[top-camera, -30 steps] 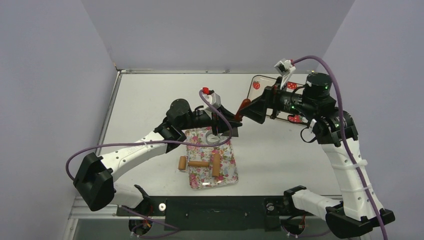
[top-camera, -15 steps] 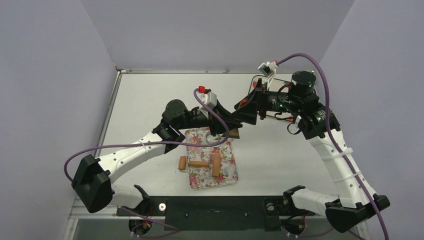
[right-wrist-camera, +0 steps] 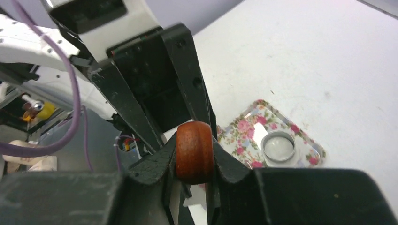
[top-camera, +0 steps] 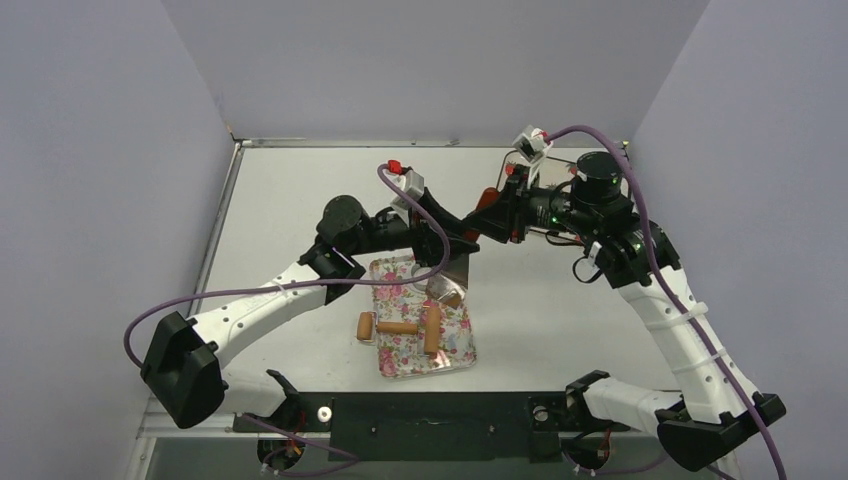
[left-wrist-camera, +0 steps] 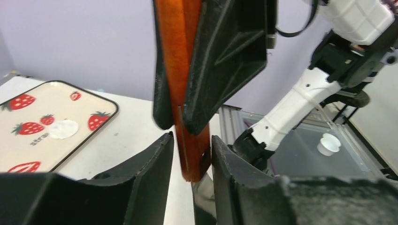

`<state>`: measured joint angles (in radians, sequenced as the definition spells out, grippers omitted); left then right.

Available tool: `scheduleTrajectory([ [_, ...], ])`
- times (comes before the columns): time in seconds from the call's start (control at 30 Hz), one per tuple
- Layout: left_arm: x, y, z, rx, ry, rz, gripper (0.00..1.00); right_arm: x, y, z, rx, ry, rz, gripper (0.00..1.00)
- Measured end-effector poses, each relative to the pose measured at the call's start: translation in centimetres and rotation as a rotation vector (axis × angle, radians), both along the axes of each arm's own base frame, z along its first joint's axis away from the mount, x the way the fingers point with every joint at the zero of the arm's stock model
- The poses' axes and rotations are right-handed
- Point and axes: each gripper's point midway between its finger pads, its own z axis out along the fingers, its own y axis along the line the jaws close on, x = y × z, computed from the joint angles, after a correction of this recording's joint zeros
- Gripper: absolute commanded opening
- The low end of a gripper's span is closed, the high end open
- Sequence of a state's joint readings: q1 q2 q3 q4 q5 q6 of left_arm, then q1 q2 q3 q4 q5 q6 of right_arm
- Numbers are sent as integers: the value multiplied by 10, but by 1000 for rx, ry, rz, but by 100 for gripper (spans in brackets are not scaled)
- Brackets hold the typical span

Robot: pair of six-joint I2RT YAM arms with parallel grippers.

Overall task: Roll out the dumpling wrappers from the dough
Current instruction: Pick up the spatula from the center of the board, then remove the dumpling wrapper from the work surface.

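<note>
clamping the spatula handle [left-wrist-camera: 178, 70] is our right gripper [right-wrist-camera: 194, 154]; our left gripper [left-wrist-camera: 192, 145] flanks it, grip unclear to us. a dumpling wrapper [left-wrist-camera: 63, 129] lies on the strawberry tray [left-wrist-camera: 47, 101]; the floral tray [top-camera: 395, 362] holds a ring [right-wrist-camera: 278, 148] and roller [top-camera: 432, 328].

My right gripper [right-wrist-camera: 195, 157] and left gripper [left-wrist-camera: 192, 150] crowd one red-brown wooden handle [left-wrist-camera: 178, 70], with only slivers of gap beside my left fingers [left-wrist-camera: 155, 159]. Below, a silver metal ring [right-wrist-camera: 278, 158] and a brown wooden roller [top-camera: 432, 330] fill the floral tray [top-camera: 455, 350]. The bare white table [top-camera: 290, 200] lies open to the left.
</note>
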<state>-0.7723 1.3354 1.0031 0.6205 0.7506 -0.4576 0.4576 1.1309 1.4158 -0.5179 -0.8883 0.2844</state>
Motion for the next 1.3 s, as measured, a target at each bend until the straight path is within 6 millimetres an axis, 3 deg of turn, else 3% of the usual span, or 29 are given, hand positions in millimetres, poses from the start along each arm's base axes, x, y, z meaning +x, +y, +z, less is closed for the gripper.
scheduleTrajectory([
  [0.13,17,7,-5,20,-8,62,37,13,-15,-20,-61,18,-159,0],
  [0.27,34,20,-13,64,-6,131,39,27,-29,-58,-125,80,-294,0],
  [0.37,42,27,-18,88,3,175,40,39,-31,-88,-155,140,-359,0],
  [0.5,62,37,-34,138,74,284,43,51,-29,-103,-164,173,-405,0],
  [0.6,95,56,-66,226,197,475,43,61,-27,-100,-144,154,-419,0],
  [0.67,115,75,-100,324,295,616,43,69,-26,-95,-123,134,-428,0],
  [0.8,124,104,-166,503,446,768,43,87,-23,-96,-104,116,-441,0],
  [0.9,121,119,-208,612,531,835,42,99,-21,-113,-133,150,-448,0],
  [1.1,122,134,-258,714,591,910,40,107,-22,-128,-159,182,-459,0],
  [1.3,127,128,-273,714,579,919,39,110,-20,-134,-137,177,-462,0],
])
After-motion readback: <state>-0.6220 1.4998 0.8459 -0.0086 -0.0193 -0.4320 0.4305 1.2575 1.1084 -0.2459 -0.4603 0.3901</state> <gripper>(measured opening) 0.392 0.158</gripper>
